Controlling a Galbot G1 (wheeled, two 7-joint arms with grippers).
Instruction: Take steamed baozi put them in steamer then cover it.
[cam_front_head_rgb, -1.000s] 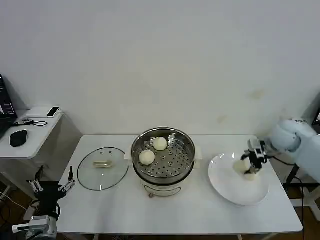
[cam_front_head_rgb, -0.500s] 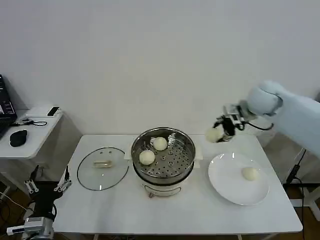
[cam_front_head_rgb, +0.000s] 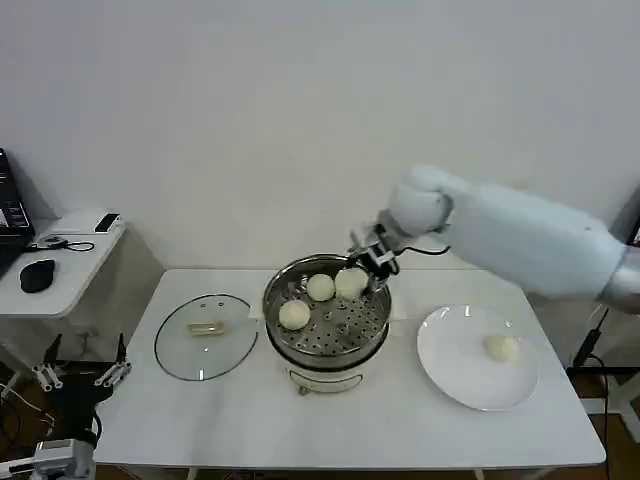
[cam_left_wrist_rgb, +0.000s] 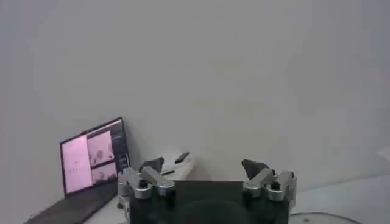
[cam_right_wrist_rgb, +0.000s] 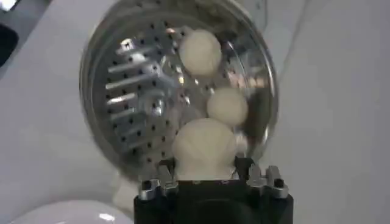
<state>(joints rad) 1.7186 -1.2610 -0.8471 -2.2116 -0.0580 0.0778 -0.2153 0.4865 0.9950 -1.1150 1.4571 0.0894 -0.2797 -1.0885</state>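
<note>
The steel steamer (cam_front_head_rgb: 327, 345) stands at the table's middle with two baozi on its perforated tray, one (cam_front_head_rgb: 294, 314) nearer the front and one (cam_front_head_rgb: 319, 287) farther back. My right gripper (cam_front_head_rgb: 362, 270) hangs over the steamer's back right rim, shut on a third baozi (cam_front_head_rgb: 351, 282); the right wrist view shows that baozi (cam_right_wrist_rgb: 204, 147) between the jaws above the tray (cam_right_wrist_rgb: 128, 97). Another baozi (cam_front_head_rgb: 501, 347) lies on the white plate (cam_front_head_rgb: 450, 375) at the right. The glass cover (cam_front_head_rgb: 205, 335) lies flat left of the steamer. My left gripper (cam_front_head_rgb: 80, 374) is parked open just off the table's left edge.
A side table (cam_front_head_rgb: 55, 262) at the far left carries a black mouse (cam_front_head_rgb: 37, 275) and small devices. A laptop (cam_left_wrist_rgb: 91, 159) shows in the left wrist view. The wall runs close behind the table.
My right gripper lifted a baozi off the plate and carried it left to above the steamer's back right. One baozi stays on the plate. The left arm has drifted slightly left.
</note>
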